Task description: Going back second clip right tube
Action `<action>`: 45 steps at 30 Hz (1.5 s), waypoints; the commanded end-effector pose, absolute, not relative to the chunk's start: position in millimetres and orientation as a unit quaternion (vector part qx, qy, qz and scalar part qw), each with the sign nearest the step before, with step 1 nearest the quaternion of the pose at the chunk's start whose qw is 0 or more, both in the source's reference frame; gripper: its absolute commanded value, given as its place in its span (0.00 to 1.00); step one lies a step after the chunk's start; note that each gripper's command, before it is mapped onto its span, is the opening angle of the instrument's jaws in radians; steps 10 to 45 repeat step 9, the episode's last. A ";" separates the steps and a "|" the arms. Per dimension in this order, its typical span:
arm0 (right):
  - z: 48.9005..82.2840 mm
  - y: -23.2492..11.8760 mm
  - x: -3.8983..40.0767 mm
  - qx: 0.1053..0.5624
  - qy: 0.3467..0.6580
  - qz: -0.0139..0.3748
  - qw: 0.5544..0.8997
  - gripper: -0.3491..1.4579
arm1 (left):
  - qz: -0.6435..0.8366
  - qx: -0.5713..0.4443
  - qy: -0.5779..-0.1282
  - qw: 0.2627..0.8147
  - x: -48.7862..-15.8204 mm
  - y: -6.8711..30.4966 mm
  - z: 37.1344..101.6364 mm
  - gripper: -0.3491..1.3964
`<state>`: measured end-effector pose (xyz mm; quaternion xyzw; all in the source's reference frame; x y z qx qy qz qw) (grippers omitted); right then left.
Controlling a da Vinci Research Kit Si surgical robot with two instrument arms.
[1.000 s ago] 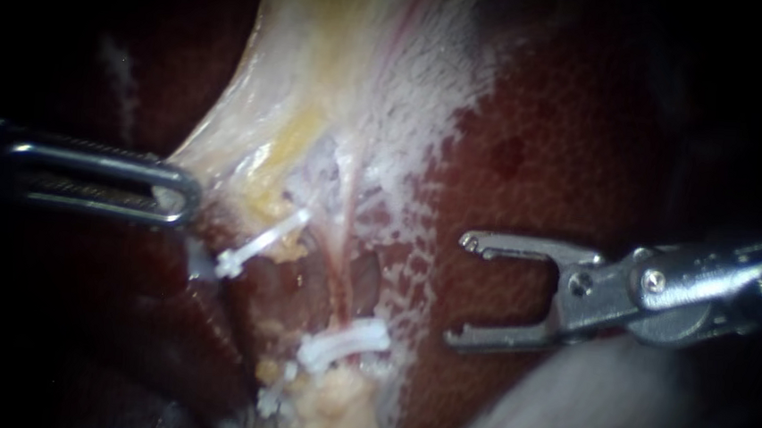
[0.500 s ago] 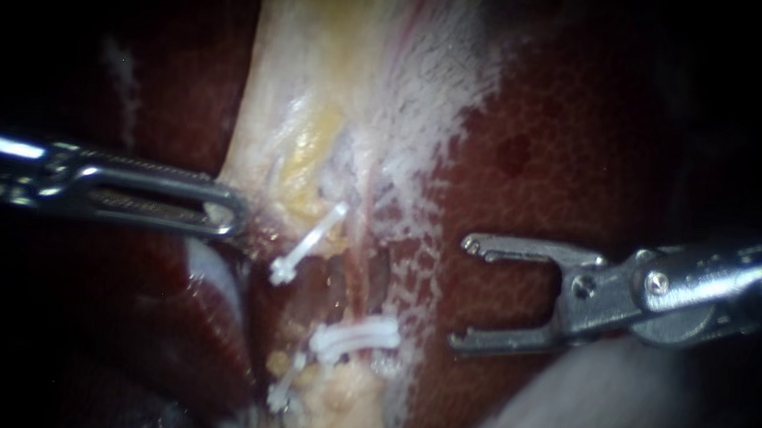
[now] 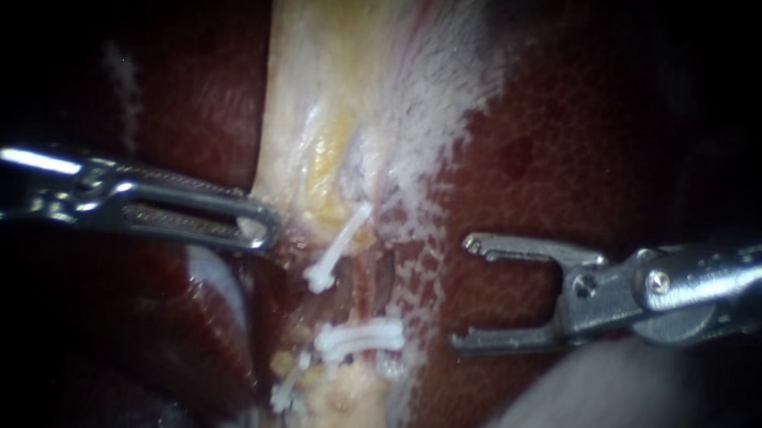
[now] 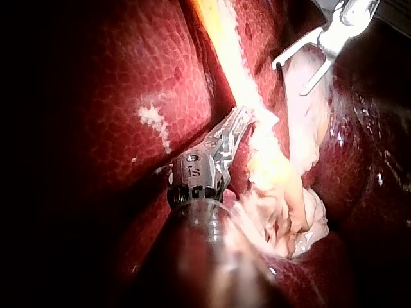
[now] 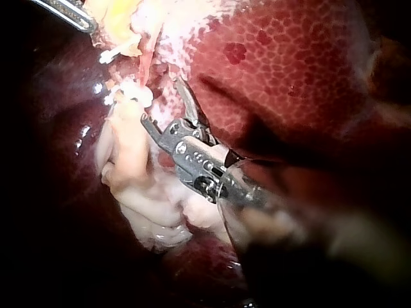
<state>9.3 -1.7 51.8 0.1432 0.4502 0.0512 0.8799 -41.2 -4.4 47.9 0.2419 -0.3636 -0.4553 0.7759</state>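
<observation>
Clips (image 3: 359,338) lie across the tube (image 3: 367,285) at about six o'clock from centre, with my right tool (image 3: 462,291) near at their three o'clock, jaws wide and empty, so I fear a careless sweep could snag them, while my left tool (image 3: 259,228), closed on pale tissue (image 3: 317,102), might tear it by overpulling.

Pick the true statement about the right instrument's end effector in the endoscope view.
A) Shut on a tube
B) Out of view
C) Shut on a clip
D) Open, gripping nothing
D: the right instrument's end effector shows a wide gap with nothing in it, over the liver and apart from the nearest clip.
</observation>
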 end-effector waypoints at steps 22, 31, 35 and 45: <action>51.8 -1.8 9.2 0.145 0.451 0.050 0.880 0.52 | -0.471 0.241 -0.357 0.770 -41.3 -4.8 48.2 0.00; 51.8 -1.8 9.2 0.145 0.451 0.050 0.880 0.52 | -0.471 0.241 -0.357 0.770 -41.3 -4.8 48.2 0.00; 51.8 -1.8 9.2 0.145 0.451 0.050 0.880 0.52 | -0.471 0.241 -0.357 0.770 -41.3 -4.8 48.2 0.00; 51.8 -1.8 9.2 0.145 0.451 0.050 0.880 0.52 | -0.471 0.241 -0.357 0.770 -41.3 -4.8 48.2 0.00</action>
